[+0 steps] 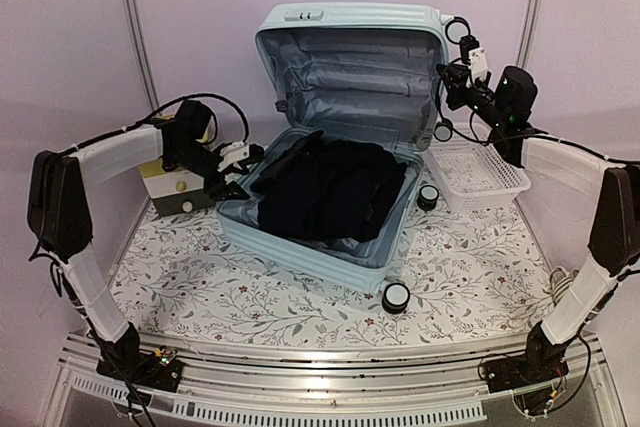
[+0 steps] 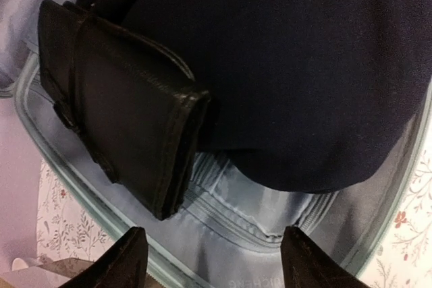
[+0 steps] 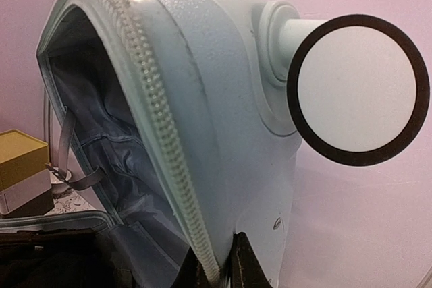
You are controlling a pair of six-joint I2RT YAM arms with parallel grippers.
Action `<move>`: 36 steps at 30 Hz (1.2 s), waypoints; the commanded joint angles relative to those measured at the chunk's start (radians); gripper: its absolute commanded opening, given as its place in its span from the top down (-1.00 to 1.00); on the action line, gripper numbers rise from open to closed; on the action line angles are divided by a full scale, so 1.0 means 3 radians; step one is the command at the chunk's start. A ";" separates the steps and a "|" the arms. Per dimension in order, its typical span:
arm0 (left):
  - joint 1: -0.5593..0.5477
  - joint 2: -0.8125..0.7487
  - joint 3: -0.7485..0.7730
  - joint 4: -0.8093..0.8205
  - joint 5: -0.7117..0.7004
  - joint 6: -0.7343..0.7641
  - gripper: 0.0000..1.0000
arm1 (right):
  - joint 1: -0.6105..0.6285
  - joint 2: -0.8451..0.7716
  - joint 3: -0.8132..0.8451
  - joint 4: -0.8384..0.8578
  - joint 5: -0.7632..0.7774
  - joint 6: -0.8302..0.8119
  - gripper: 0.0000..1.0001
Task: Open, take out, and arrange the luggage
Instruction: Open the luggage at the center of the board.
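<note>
The luggage (image 1: 300, 252) lies open mid-tabletop (image 1: 470, 257), its lid upright at the far side. The right fingers (image 3: 244, 264) are clamped on the lid's zipper edge at its right side, just below a caster wheel (image 3: 358, 89). The left fingers (image 2: 121, 264) hover apart over the shell's left rim, gripping nothing. A black leather pouch (image 2: 128, 106) leans against dark folded clothes (image 1: 330, 192) just beyond them. A yellow-topped box (image 1: 175, 182) sits left of the luggage and a white basket (image 1: 480, 175) right.
</note>
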 commanded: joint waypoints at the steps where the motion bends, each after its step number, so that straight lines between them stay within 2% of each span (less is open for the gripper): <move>1: -0.0006 0.0091 0.0174 -0.0756 0.0201 0.0277 -0.42 | 0.0118 0.0114 0.0044 -0.0309 -0.0680 0.0179 0.97; 5: -0.0047 -0.0031 0.0081 -0.0924 0.0347 0.0350 -0.49 | 0.0118 0.0120 0.0043 -0.0316 -0.0686 0.0169 0.97; 9: -0.0122 -0.0076 0.0010 -0.1036 0.0371 0.0381 -0.47 | 0.0118 0.0124 0.0053 -0.0315 -0.0705 0.0178 0.97; 15: -0.0270 0.0089 -0.0103 -0.0938 0.0044 0.0262 -0.36 | 0.0118 0.0145 0.0051 -0.0305 -0.0723 0.0203 0.97; 20: -0.0431 0.0127 -0.0233 -0.0756 -0.0153 0.0234 0.01 | 0.0118 0.0189 0.0100 -0.0307 -0.0732 0.0231 0.97; 24: -0.0537 0.0104 -0.0336 -0.0675 -0.0135 0.0179 0.21 | 0.0115 0.0253 0.0177 -0.0303 -0.0735 0.0238 0.97; 30: -0.0747 -0.0012 -0.0501 -0.0503 -0.0044 -0.0111 0.62 | 0.0119 0.0498 0.0499 -0.0302 -0.0808 0.0340 0.97; 32: -0.0874 -0.0124 -0.0640 -0.0162 -0.0144 -0.0428 0.67 | 0.0118 0.0639 0.0694 -0.0306 -0.0795 0.0386 0.97; 34: -0.1020 -0.0237 -0.0785 0.0243 -0.0395 -0.0927 0.93 | 0.0118 0.0805 0.0910 -0.0308 -0.0768 0.0449 0.97; 36: -0.1144 -0.0248 -0.0788 0.0380 -0.0576 -0.1411 1.00 | 0.0118 0.0985 0.1139 -0.0307 -0.0763 0.0496 0.97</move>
